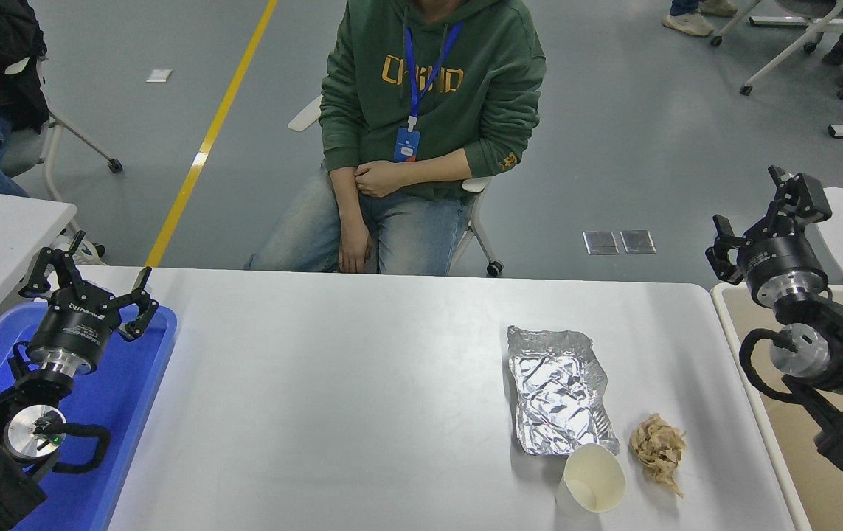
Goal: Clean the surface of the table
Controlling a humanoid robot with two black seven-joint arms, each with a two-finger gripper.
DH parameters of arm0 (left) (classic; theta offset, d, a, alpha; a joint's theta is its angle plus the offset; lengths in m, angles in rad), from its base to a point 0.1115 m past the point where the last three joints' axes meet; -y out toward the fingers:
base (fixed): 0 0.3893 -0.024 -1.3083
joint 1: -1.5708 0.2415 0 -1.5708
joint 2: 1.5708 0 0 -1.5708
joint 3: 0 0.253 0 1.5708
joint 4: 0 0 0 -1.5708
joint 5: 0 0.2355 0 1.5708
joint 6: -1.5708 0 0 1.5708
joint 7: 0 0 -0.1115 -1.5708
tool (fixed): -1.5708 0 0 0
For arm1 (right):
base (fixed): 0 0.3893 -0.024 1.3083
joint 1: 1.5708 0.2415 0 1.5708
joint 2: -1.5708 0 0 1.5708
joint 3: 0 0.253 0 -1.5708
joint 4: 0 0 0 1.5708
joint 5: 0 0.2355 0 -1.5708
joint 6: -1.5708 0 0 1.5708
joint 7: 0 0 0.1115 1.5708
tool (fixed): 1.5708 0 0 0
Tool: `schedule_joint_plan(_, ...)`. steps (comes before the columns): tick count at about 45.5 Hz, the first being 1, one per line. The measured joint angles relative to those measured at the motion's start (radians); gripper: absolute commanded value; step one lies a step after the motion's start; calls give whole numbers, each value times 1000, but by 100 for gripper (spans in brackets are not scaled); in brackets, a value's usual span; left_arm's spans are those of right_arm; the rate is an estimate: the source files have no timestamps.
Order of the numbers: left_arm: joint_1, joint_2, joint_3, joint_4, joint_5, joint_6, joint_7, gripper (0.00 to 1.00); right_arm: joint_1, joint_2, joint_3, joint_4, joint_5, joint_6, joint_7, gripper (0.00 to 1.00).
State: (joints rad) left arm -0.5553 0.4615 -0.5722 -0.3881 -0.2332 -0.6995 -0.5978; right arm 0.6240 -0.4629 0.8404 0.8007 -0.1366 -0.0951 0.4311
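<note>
- A wide white bench surface with rounded corners fills the lower middle of the frame, running from the lower left to the lower right.
- On its right part lies a crumpled foil tray, empty and silver.
- Just below the tray, touching its lower right corner, a white paper cup stands upright, mouth facing up.
- Just right of the cup sits a small wad of crumpled tan paper.
- At the lower left, the left claw hangs above a blue bin beside the bench, fingers spread wide, holding nothing.
- At the right edge, the right claw is raised above a beige bin, fingers spread wide, holding nothing, well apart from the items on the bench.
- At top centre, a person in a green hoodie sits on a chair behind the bench, hands in lap.
- A yellow floor line runs diagonally at upper left.
</note>
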Motion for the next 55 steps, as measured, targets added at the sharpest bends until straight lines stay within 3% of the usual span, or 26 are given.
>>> schedule_joint_plan(55, 0, 1, 0, 0, 0, 0, -1, 100, 9, -25, -36, 13, 132, 3, -1, 100)
